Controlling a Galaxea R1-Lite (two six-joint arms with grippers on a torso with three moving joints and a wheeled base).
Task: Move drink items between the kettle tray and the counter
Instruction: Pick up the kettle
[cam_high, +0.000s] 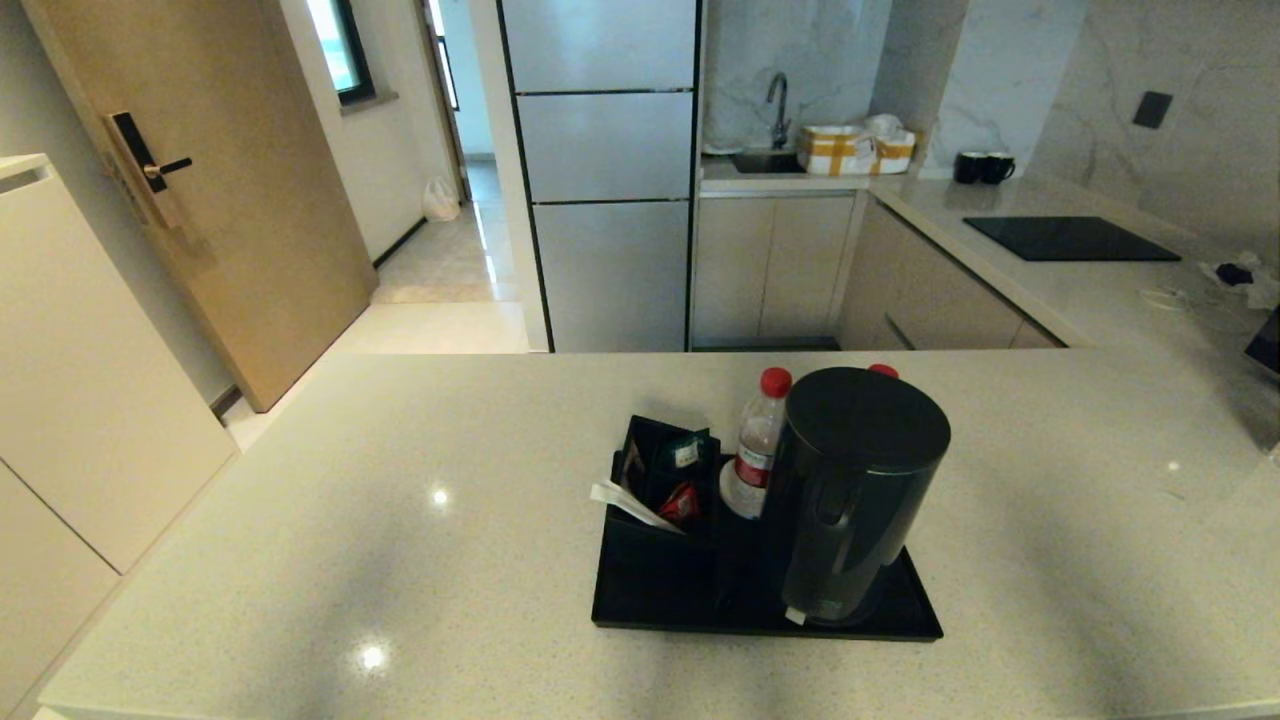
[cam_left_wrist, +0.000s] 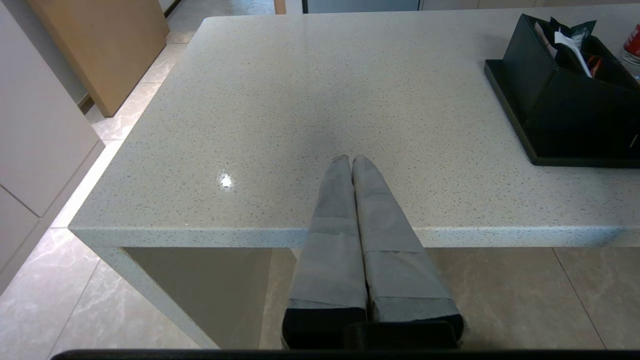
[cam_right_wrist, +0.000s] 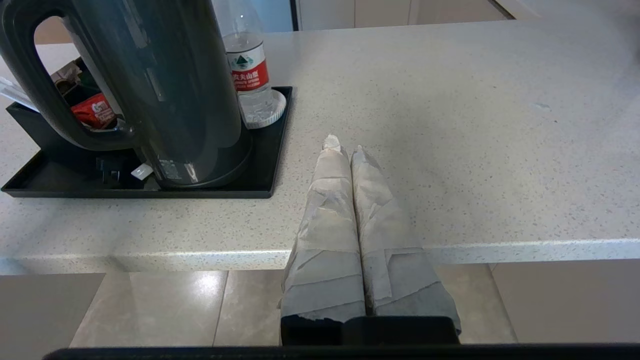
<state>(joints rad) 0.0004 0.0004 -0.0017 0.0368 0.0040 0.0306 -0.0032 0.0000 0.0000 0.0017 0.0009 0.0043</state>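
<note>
Your left gripper (cam_left_wrist: 348, 159) hangs over the bench's (cam_high: 400, 560) near edge, fingers pressed together, holding nothing. Near the bench's middle the tray (cam_high: 640, 600) carries a sachet box (cam_high: 655, 490) on its left side, one bottle (cam_high: 755, 445) at the far edge, the kettle (cam_high: 850, 490) at the right, a second bottle (cam_right_wrist: 248, 75) behind it. Your right gripper (cam_right_wrist: 345, 145) hangs just off the tray's right edge, also pressed together, empty.

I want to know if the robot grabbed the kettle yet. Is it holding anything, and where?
Nothing is held. The left gripper and right gripper are both shut on nothing, near the counter's front edge. The kettle stands untouched on the tray.
</note>
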